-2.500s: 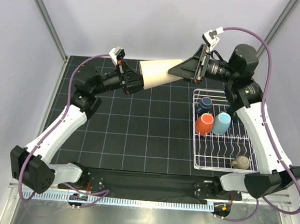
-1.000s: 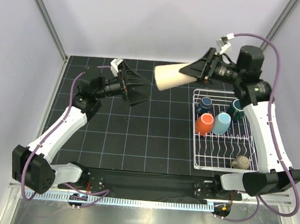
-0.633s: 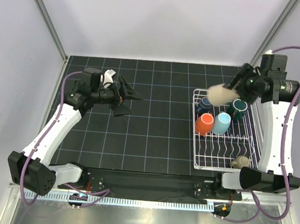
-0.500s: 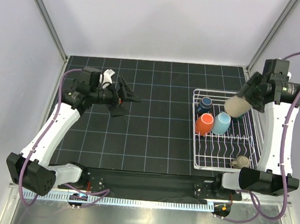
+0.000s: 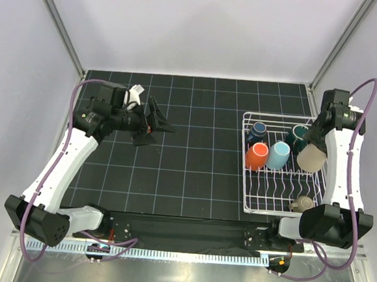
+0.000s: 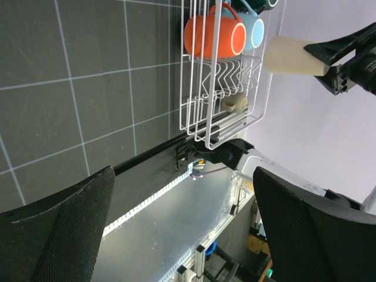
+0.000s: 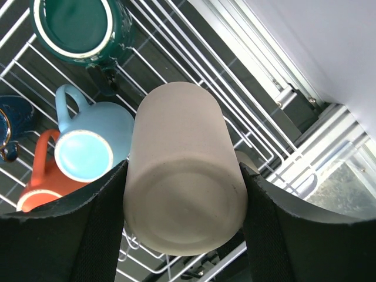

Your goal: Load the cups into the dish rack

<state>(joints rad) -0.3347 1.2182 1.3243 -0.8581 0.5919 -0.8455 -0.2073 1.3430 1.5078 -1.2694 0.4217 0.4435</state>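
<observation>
Holding tall beige tumbler (image 7: pixel 185 170) by smooth sides in clamped right gripper (image 7: pixel 183 218) above dish rack (image 5: pixel 247 185); likely rigid, slippery, breakable. Left gripper (image 6: pixel 182 235) spread apart, empty.

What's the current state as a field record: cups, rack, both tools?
in rack: orange cup, light blue mug, navy cup, dark teal mug, taupe mug
held: beige tumbler, in the air at the right side of the dish rack, not set down
right tool: shut on beige tumbler
left tool: open, empty, well left of the rack
</observation>
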